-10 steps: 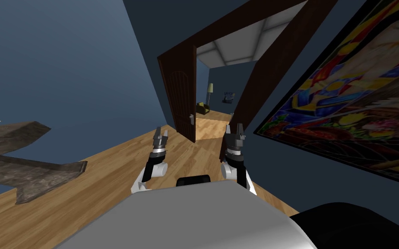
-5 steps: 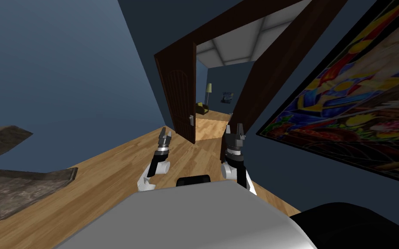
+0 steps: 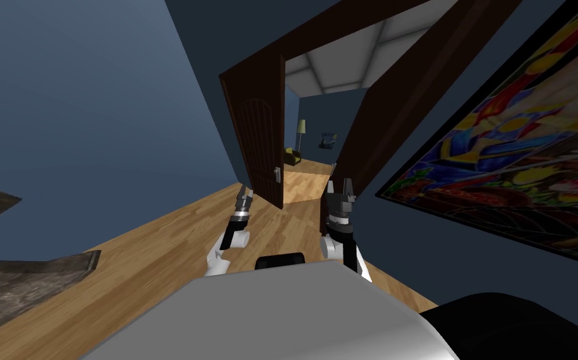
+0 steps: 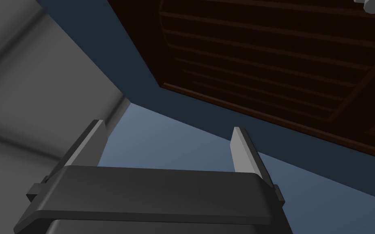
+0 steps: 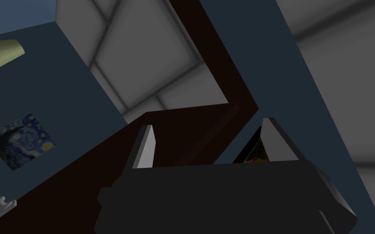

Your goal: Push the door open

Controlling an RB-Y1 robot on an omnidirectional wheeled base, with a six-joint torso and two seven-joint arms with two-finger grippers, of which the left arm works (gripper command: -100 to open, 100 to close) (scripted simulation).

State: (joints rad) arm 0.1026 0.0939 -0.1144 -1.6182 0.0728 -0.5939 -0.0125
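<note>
The door (image 3: pixel 259 137) is dark brown and panelled. It stands partly open, swung to the left side of its doorframe (image 3: pixel 400 81). Its light handle (image 3: pixel 277 174) sits by the free edge, beside the gap. Through the opening I see more of the wooden floor (image 3: pixel 156 250), a lamp (image 3: pixel 302 127) and a yellow armchair (image 3: pixel 291 156). A small picture (image 3: pixel 328 140) hangs there on the blue far wall (image 3: pixel 328 112).

My left tool (image 3: pixel 244 199) is raised in front of the door's lower part, close to the hinged edge, to the left of and below the handle. From the left wrist, its 2 fingers (image 4: pixel 243 150) stand apart with only open space between them. The door's panelled face lies ahead of them and off to one side. I cannot tell whether any part of the tool touches the wood.

My right tool (image 3: pixel 339 194) is held up at the right side of the opening, near the foot of the doorframe's right post. Its 2 fingers (image 5: pixel 146 148) are also spread and grip nothing. They point up toward the frame's top corner.

A large, brightly coloured painting (image 3: pixel 519 156) hangs at my right. A rough grey slab (image 3: pixel 19 281) sits at my far left, above the floor.
</note>
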